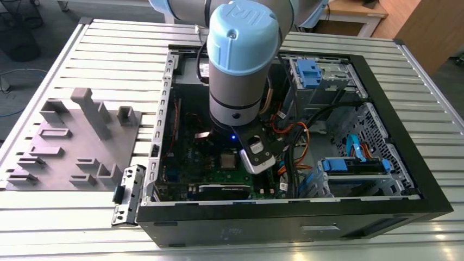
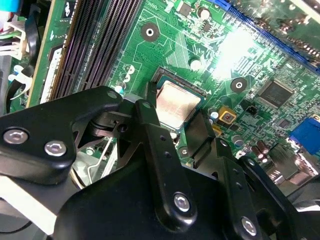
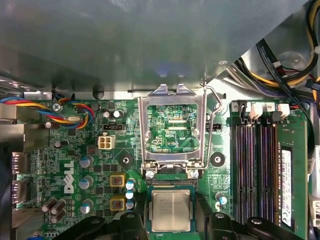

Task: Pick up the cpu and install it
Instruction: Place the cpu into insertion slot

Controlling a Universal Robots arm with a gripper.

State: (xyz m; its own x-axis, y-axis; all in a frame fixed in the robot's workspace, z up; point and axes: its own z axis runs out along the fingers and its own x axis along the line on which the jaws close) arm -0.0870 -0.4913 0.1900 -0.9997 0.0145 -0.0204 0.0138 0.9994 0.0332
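Fingers (image 3: 134, 226) grip either side of the cpu (image 3: 171, 210), which lies in the socket (image 3: 170, 184) beside its raised frame (image 3: 172, 161). If you nudge it sideways now, it could likely seat crooked and bend pins.

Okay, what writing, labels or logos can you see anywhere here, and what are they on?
Arm's blue cap: raised logo letters, a brand mark.
Motherboard: large white brand logo; its small white component labels are too small to read.
cpu: faint engraved lines, too small to read.
Memory module's sticker: print too small to read.
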